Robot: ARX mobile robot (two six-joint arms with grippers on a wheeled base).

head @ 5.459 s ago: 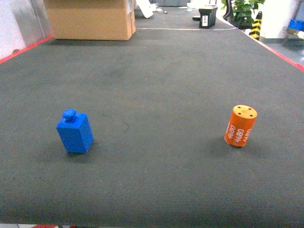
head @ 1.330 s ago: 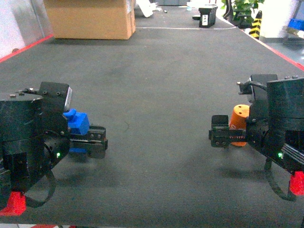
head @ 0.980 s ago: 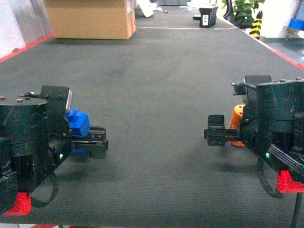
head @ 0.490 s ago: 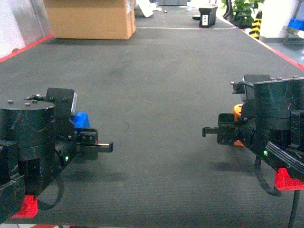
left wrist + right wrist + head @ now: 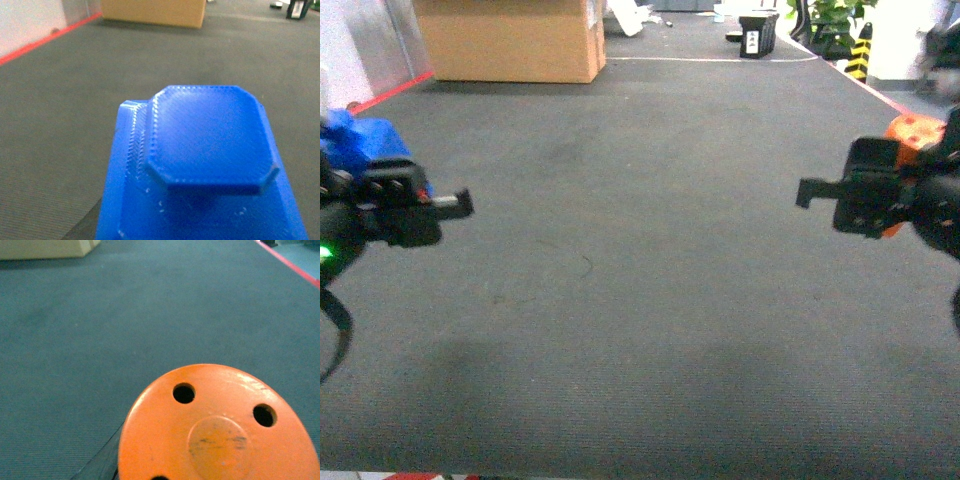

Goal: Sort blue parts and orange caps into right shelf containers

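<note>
while lifted, orange cap (image 5: 912,135) behind right gripper (image 5: 820,192) fingers.

One blue part (image 5: 365,140) is up in the left gripper (image 5: 450,203), its end filling the left wrist view. One orange cap (image 5: 914,130) sits in the right gripper (image 5: 817,193), showing three holes in its face. That makes two grippers, each carrying one piece. One brown cardboard box (image 5: 510,40) stands at the far end of the dark mat (image 5: 640,300).
</note>
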